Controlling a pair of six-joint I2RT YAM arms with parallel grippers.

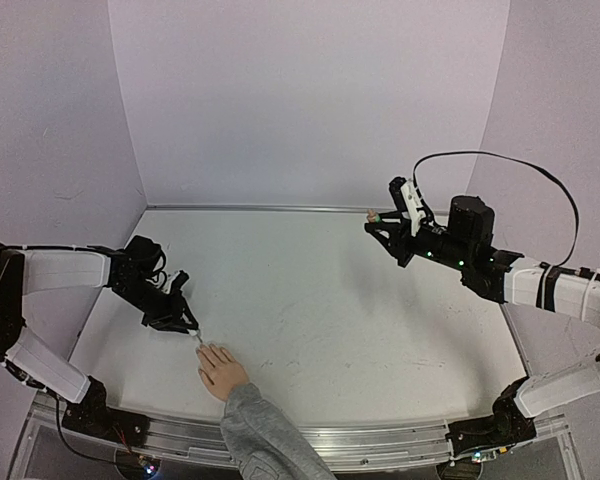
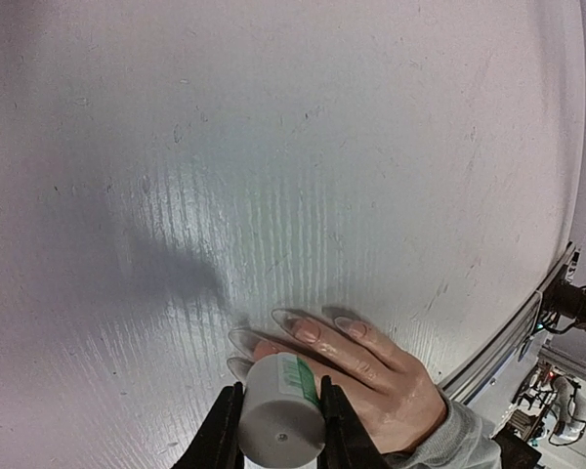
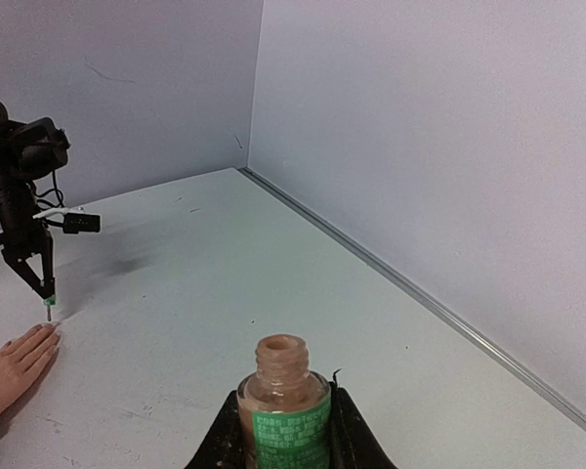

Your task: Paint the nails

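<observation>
A person's hand (image 1: 220, 370) in a grey knit sleeve (image 1: 265, 435) lies palm down at the near edge of the white worktop (image 1: 360, 320). The left fingers (image 2: 216, 442), closed on a whitish cylindrical brush cap (image 2: 283, 420) with a green label, hold it right over the hand's long pale nails (image 2: 303, 328). The right fingers (image 3: 219, 442), raised well apart at the far right, clamp an open beige polish bottle (image 3: 283, 391).

Scuffed white tabletop (image 1: 330, 300), pale lilac walls (image 1: 310, 100) on 3 sides, metal rail (image 1: 380, 440) along near edge
</observation>
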